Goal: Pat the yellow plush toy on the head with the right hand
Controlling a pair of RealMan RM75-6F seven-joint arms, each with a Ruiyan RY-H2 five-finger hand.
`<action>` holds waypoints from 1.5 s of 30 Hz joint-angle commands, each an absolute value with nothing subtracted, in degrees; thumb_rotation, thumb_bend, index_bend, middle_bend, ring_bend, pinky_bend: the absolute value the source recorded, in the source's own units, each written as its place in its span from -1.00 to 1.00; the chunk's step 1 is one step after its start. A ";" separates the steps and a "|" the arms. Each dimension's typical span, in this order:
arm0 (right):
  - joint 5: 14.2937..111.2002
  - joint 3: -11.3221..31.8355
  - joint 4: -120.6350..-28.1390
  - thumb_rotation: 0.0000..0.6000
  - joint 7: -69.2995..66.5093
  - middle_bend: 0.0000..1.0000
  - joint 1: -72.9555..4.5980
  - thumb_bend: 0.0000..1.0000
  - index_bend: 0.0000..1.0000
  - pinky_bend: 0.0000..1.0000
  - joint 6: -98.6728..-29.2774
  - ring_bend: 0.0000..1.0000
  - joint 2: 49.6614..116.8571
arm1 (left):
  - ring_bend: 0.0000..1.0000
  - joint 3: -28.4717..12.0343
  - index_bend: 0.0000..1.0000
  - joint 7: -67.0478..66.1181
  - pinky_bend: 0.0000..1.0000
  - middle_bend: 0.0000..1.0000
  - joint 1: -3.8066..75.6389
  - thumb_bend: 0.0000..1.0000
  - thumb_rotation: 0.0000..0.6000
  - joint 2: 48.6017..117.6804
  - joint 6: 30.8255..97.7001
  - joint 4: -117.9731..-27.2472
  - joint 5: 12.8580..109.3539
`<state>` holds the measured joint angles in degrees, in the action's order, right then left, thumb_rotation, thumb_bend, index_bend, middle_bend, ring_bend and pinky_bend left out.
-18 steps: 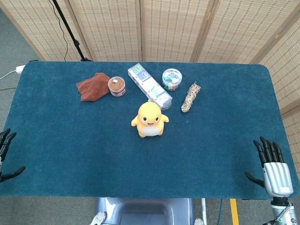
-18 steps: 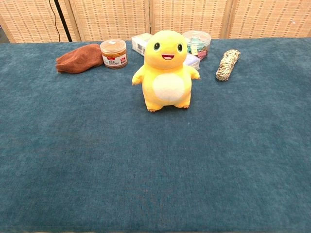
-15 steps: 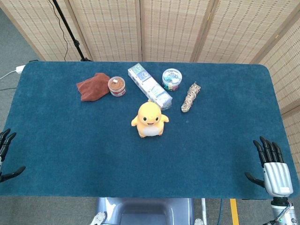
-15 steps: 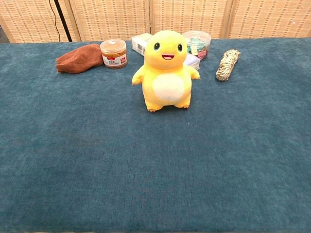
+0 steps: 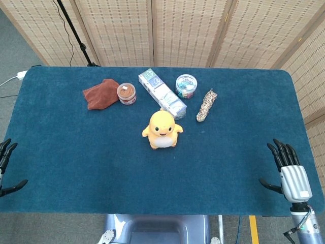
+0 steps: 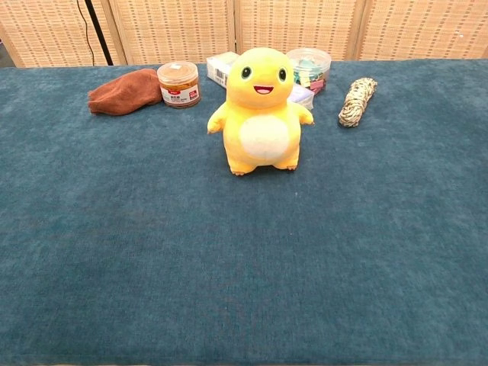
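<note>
The yellow plush toy (image 5: 162, 129) (image 6: 260, 111) stands upright near the middle of the blue table, facing me. My right hand (image 5: 288, 171) hovers at the table's front right corner, far from the toy, fingers spread and holding nothing. At the front left edge my left hand (image 5: 7, 168) shows only in part, its fingers apart and empty. Neither hand appears in the chest view.
Behind the toy lie a brown cloth (image 5: 100, 94) (image 6: 118, 91), a small jar (image 5: 126, 93) (image 6: 178, 84), a long box (image 5: 162, 93), a round tub (image 5: 186, 85) (image 6: 309, 67) and a rope bundle (image 5: 206, 105) (image 6: 357, 101). Wicker screens stand behind the table.
My right hand has shifted slightly left and up over the table corner. The toy and left hand have not moved.
</note>
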<state>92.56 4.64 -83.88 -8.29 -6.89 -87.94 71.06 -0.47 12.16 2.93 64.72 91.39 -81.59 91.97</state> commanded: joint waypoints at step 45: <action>66.48 24.25 -80.81 1.00 -24.52 -1.00 -54.77 -1.00 -1.00 -1.00 -36.45 -1.00 79.88 | -1.00 -2.84 -1.00 11.07 -1.00 -1.00 4.60 -1.00 1.00 64.15 85.70 -83.99 85.62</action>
